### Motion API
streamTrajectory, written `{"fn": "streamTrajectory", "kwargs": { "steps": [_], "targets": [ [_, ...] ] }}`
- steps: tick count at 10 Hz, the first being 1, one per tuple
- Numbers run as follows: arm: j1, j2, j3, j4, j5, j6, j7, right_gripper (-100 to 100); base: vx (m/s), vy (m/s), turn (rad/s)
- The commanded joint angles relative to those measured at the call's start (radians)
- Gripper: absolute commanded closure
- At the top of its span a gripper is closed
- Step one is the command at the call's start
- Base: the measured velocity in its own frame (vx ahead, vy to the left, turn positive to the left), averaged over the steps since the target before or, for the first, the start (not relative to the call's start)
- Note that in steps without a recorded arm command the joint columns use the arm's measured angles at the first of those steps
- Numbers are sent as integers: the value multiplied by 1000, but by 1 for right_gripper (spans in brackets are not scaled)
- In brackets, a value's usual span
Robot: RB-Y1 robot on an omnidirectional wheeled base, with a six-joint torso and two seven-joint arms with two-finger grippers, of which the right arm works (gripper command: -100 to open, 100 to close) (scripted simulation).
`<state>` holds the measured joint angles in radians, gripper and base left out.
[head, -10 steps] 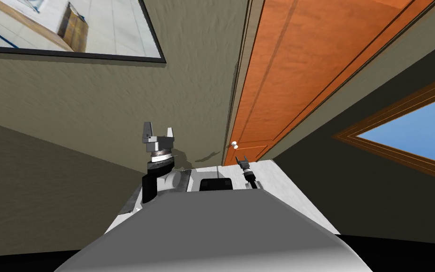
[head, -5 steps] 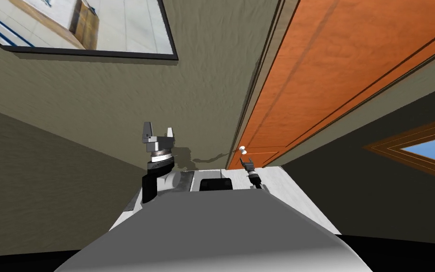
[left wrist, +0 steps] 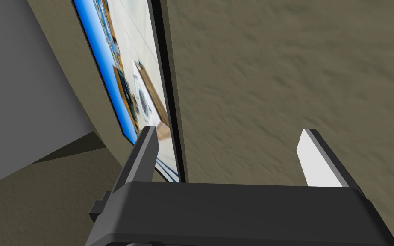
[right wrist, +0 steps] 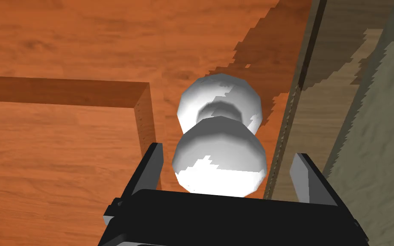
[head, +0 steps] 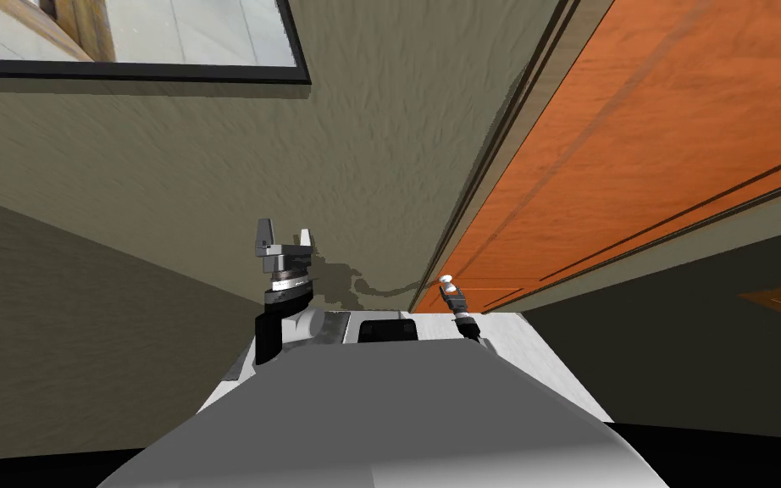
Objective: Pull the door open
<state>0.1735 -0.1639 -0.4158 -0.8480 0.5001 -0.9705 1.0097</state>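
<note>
Brownish wall [head: 338, 169] runs beside a big orange door [head: 634, 169] with wood grain. A round white knob [right wrist: 219, 162] sticks out near the door's edge, close to the wall. The right gripper [right wrist: 228, 156] is at the knob, with the knob sitting between its two fingers. The fingers are spread wide with a small gap on each side, so they do not squeeze it. The left gripper [head: 283, 241] is held up near the wall, its fingers wide apart too.

Hard, directional light; a jagged-edged shadow darkens the orange door [right wrist: 63, 42] beside the white knob [right wrist: 219, 164], whose near face glares; head view's walls [head: 363, 152] splay cornerwards
</note>
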Motion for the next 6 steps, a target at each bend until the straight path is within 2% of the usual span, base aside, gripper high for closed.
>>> {"fn": "streamTrajectory", "kwargs": {
  "steps": [1,2,3,6],
  "targets": [
    [-7,-9,-13,28,-8,-18,6,-100,101,-23,58],
    [-2,-5,-7,12,-5,-8,2,-100,50,-14,15],
    [-2,-5,-7,12,-5,-8,2,100,-6,2,-10],
    [-2,-5,-7,12,-5,-8,2,100,-12,1,2]
  ]
}}
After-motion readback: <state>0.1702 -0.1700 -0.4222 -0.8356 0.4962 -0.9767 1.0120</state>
